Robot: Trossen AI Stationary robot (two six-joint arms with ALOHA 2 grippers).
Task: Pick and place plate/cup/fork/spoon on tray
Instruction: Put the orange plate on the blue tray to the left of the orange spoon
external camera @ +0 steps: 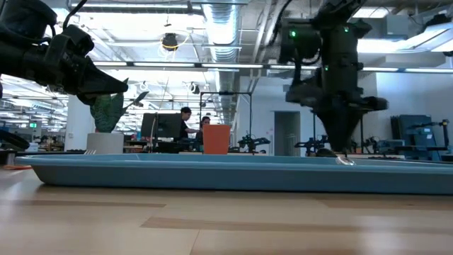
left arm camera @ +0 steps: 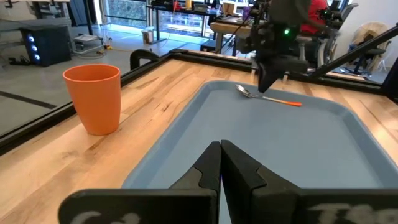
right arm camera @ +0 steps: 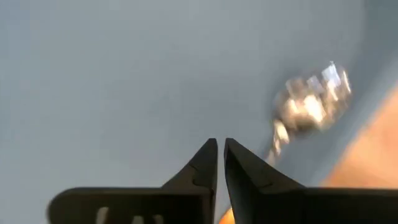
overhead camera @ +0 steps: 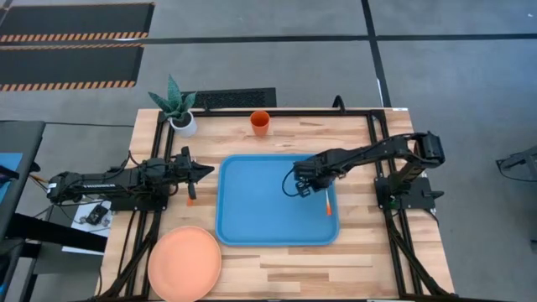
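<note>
The light-blue tray lies mid-table. The spoon lies on its floor near the right rim, bowl toward the far side; it also shows in the left wrist view and the right wrist view. My right gripper is shut and empty, low over the tray just left of the spoon. My left gripper is shut and empty, above the table at the tray's left rim. The orange cup stands upright beyond the tray. The salmon plate lies flat at the near left. The fork's thin orange handle lies left of the tray.
A white pot with a green spiky plant stands at the far left corner. A black frame runs round the tabletop. Bare wood lies near the front edge and right of the tray. People sit in the room beyond.
</note>
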